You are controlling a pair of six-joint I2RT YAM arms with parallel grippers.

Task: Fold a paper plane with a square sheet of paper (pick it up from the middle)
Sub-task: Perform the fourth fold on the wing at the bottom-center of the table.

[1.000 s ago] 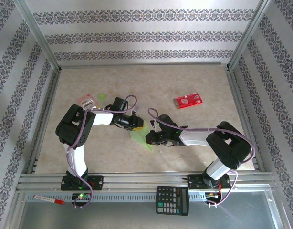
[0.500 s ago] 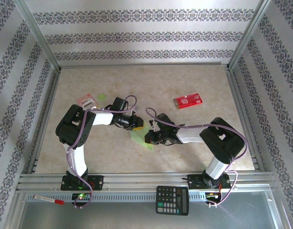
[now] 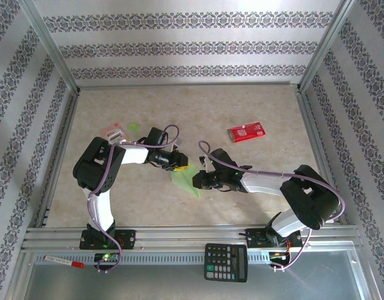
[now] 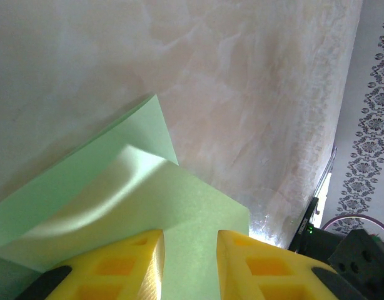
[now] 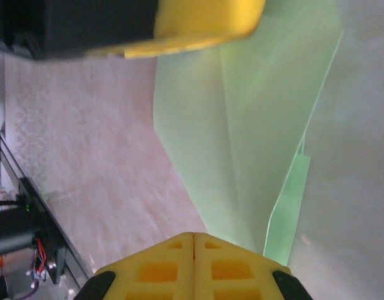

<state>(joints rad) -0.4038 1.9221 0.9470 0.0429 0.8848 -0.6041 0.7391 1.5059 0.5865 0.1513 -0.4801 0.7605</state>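
Note:
The light-green sheet of paper (image 3: 182,179) lies folded on the table's middle, narrowing to a point toward the near right. In the left wrist view the paper (image 4: 179,200) shows a raised folded flap. My left gripper (image 3: 179,164) is open, its yellow fingertips (image 4: 148,250) standing apart on the paper's far end. My right gripper (image 3: 197,181) is shut, its tips (image 5: 193,240) closed on each other at the edge of the paper (image 5: 254,125) with no paper showing in the seam. A left finger (image 5: 198,25) shows at the top of the right wrist view.
A red-and-white packet (image 3: 246,132) lies at the back right. A tiny green disc (image 3: 134,127) and a pale packet (image 3: 114,133) sit behind the left arm. A calculator (image 3: 226,262) and a red pen (image 3: 64,261) rest on the near metal ledge.
The right arm's elbow has swung out to the right and lower, while its gripper stays by the paper's right edge. The left arm and the paper have not visibly moved.

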